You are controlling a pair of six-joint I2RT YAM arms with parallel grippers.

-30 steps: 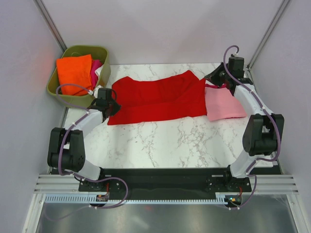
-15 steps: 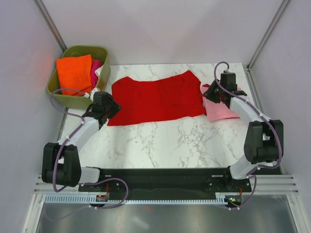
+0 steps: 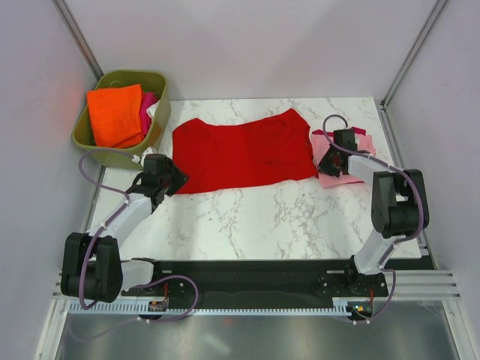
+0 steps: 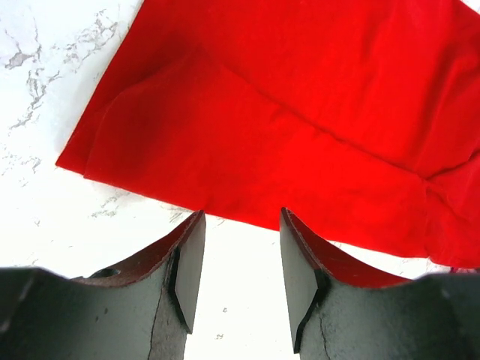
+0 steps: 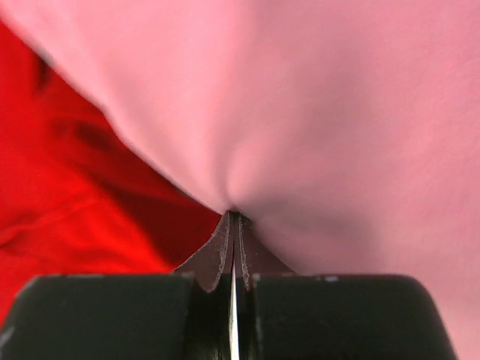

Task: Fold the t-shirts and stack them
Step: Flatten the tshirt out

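The bright red t-shirt (image 3: 244, 154) lies spread flat across the middle of the marble table, and fills the upper half of the left wrist view (image 4: 300, 127). My left gripper (image 3: 172, 178) is open and empty, just off the shirt's near left corner, with the jaws over bare table (image 4: 238, 219). The light pink t-shirt (image 3: 335, 178) lies bunched at the red shirt's right edge. My right gripper (image 3: 328, 161) is shut on a fold of the pink shirt (image 5: 337, 112), with the red shirt (image 5: 60, 187) beside it.
An olive-green tub (image 3: 96, 152) stands at the far left, on the table's corner, holding an orange cloth (image 3: 114, 114) and a pink one. Grey walls close in the table on three sides. Bare marble (image 3: 262, 217) runs along the near side.
My right gripper has come from the far right corner down and toward the near side onto the pink shirt, which has bunched up. My left gripper has drawn slightly nearer, off the red shirt's corner.
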